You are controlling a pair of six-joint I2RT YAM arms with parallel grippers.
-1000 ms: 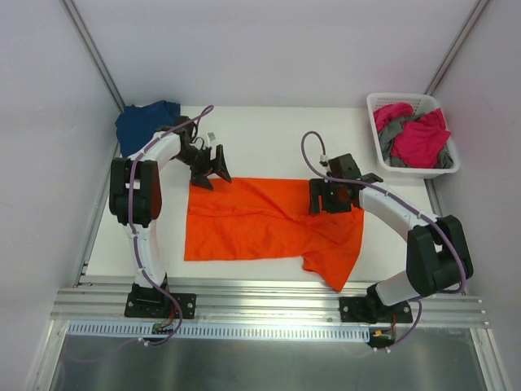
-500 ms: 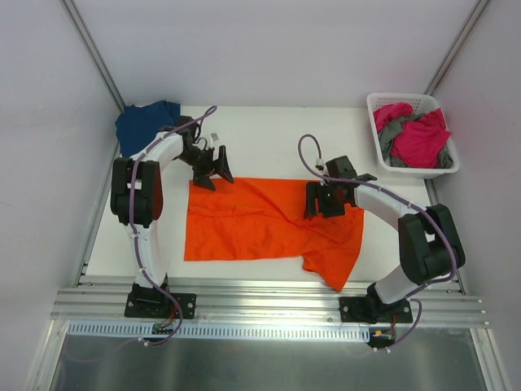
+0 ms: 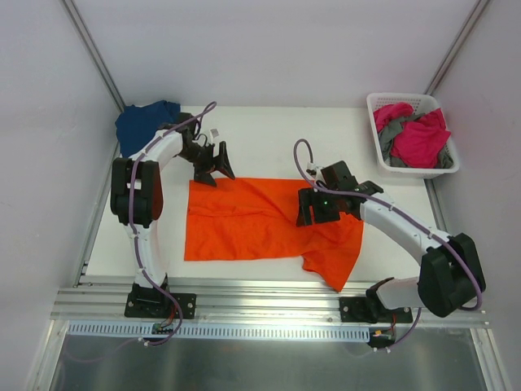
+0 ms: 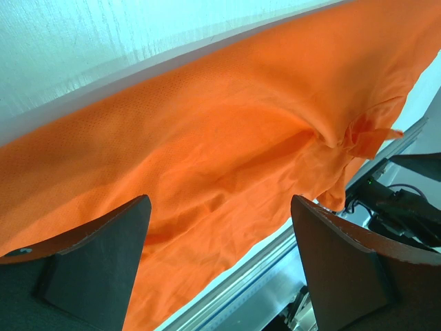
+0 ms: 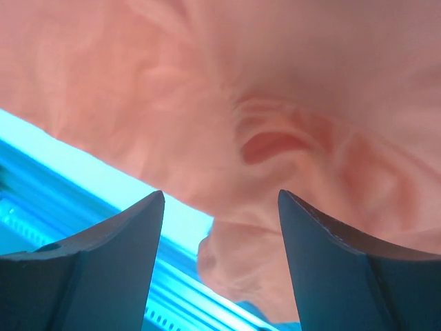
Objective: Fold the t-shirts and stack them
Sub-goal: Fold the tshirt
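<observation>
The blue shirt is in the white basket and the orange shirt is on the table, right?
No. The blue shirt lies at the table's far left corner, not in the white basket; the top external view shows it. The orange shirt is on the table.

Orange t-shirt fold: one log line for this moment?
orange t-shirt: folded in half lengthwise | left gripper: open, near its far-left corner | right gripper: open, over its right part

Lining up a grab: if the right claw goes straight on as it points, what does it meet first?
The orange shirt, probably its raised wrinkle, straight ahead of the open right claw. How far off it lies I cannot tell.
</observation>
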